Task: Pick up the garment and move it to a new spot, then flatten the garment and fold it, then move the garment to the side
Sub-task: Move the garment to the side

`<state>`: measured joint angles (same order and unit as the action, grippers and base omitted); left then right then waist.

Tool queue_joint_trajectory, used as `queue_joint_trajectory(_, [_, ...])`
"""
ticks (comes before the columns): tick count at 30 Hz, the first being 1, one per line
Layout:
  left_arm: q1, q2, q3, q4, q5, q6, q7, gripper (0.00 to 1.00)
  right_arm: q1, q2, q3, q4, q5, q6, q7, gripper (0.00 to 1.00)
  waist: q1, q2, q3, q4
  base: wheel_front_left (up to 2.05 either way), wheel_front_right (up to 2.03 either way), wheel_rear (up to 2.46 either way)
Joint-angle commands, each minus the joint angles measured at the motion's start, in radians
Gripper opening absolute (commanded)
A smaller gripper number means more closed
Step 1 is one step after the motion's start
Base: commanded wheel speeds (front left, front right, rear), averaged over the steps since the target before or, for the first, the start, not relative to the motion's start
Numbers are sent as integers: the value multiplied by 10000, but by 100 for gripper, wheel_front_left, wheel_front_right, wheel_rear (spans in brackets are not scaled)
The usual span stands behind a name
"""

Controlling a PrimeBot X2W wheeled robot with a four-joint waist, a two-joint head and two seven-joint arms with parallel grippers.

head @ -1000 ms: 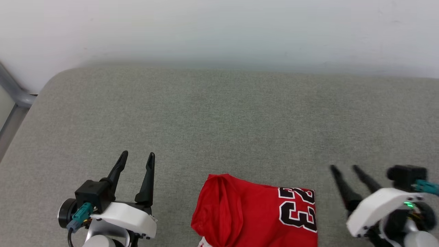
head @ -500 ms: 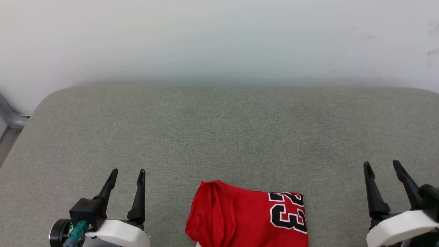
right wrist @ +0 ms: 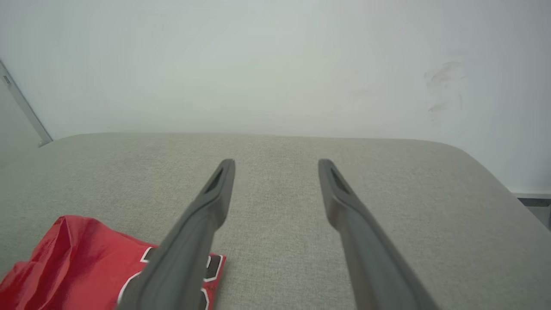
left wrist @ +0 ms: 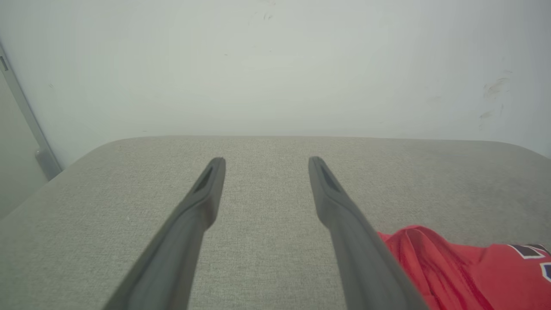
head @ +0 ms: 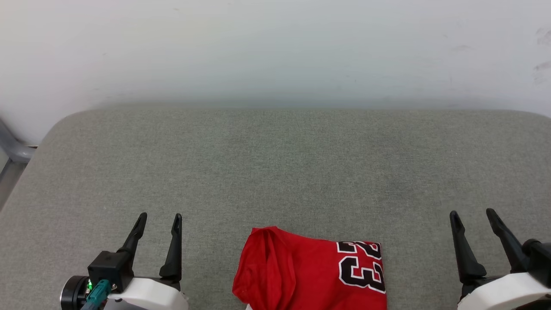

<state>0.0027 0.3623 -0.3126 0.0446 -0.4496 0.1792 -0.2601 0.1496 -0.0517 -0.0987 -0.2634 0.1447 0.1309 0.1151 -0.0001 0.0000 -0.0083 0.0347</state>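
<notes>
The red garment (head: 301,271) lies folded on the grey cushioned surface (head: 275,172) at the bottom middle of the head view, its black 23 facing up on the right part. It also appears at the lower right of the left wrist view as the garment (left wrist: 452,267), and at the lower left of the right wrist view as the garment (right wrist: 73,262). My left gripper (head: 158,217) stands open to the left of it, apart from it. My right gripper (head: 472,214) is open well to its right. Nothing sits between either pair of fingers.
A pale wall (head: 275,47) rises behind the surface's far edge. A grey metal frame piece (head: 10,150) stands off the surface's left corner. The surface's corners are rounded, and a wide stretch of bare fabric lies beyond the garment.
The head camera tilted up early in the second, shifting the whole picture down. My right gripper swung from pointing up-left to standing straighter, farther right. The garment lies as before.
</notes>
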Motion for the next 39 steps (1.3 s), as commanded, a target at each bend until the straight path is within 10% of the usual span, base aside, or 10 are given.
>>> queue_joint_trajectory(1, [-102, 24, 25, -35, 76, 33, -69, 100, 171, 22, -65, 106, 98, -4, 100, 100, 1, 0, 20, 8, 0, 0, 0])
queue_joint_trajectory(30, [-1472, -868, 619, -218, 519, -962, -61, 100, -948, -286, 1662, 3933, 5226, -12, 5790, 100, 1, 0, 2229, 1212, 0, 0, 0])
queue_joint_trajectory(31, [-1482, -909, 654, -202, 536, -997, -61, 100, -988, -254, 1718, 4103, 5288, -14, 5868, 77, 1, 0, 2248, 1241, 0, 0, 0])
queue_joint_trajectory(32, [-1483, -963, 684, -172, 574, -1016, -61, 100, -1041, -215, 1771, 4223, 5375, -14, 5917, 5, 1, 0, 2256, 1268, 0, 0, 0])
queue_joint_trajectory(39, [-1270, -1074, 935, 11, 762, -1240, -61, 100, -1396, -375, 2017, 4023, 5359, -11, 5586, 0, 1, 0, 1961, 1244, 0, 0, 0])
